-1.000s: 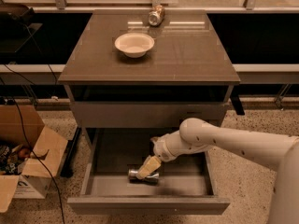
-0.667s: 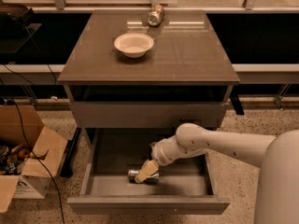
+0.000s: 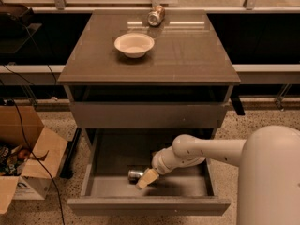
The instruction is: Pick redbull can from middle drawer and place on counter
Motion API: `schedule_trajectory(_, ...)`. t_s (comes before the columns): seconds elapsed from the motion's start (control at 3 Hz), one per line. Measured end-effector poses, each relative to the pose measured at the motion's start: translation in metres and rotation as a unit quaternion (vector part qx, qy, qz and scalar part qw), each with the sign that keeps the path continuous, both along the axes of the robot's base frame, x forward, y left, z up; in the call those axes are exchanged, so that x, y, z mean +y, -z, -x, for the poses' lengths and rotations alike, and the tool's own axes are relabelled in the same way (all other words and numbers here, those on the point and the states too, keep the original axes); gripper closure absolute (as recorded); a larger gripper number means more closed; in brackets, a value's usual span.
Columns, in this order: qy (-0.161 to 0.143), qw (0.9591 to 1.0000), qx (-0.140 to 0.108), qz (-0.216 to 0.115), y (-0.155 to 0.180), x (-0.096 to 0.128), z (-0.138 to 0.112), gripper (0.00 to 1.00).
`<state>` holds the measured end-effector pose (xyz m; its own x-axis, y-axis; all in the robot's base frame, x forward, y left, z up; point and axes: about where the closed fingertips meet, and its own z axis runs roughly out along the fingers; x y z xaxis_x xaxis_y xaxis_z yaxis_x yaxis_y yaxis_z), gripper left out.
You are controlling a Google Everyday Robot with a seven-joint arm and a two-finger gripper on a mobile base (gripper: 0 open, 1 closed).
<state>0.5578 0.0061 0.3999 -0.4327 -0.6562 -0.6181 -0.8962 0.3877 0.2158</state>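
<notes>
Over the last second my arm has sunk lower into the middle drawer (image 3: 112, 156), and my gripper (image 3: 146, 178) sits right at the redbull can (image 3: 134, 174) lying on the drawer floor; I cannot tell whether it is clamped on it, and the lift to the counter (image 3: 187, 50) is not yet begun.

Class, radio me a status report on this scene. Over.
End effector low in middle drawer, at the redbull can. Can lying on drawer floor. Counter holds bowl and second can.
</notes>
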Motion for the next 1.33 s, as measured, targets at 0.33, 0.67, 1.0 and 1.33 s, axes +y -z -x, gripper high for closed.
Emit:
schedule_trajectory(0.33,0.003,0.9998,0.015,0.009,0.020,0.003,0.007,0.24)
schedule_trajectory(0.67,0.010,0.9996,0.020,0.017,0.026,0.002,0.012,0.47)
schedule_trajectory(1.0,0.016,0.9994,0.014,0.026,0.018,0.004,0.018,0.71)
schedule_trajectory(1.33,0.030,0.9995,-0.006,0.006,-0.015,0.007,0.012,0.94)
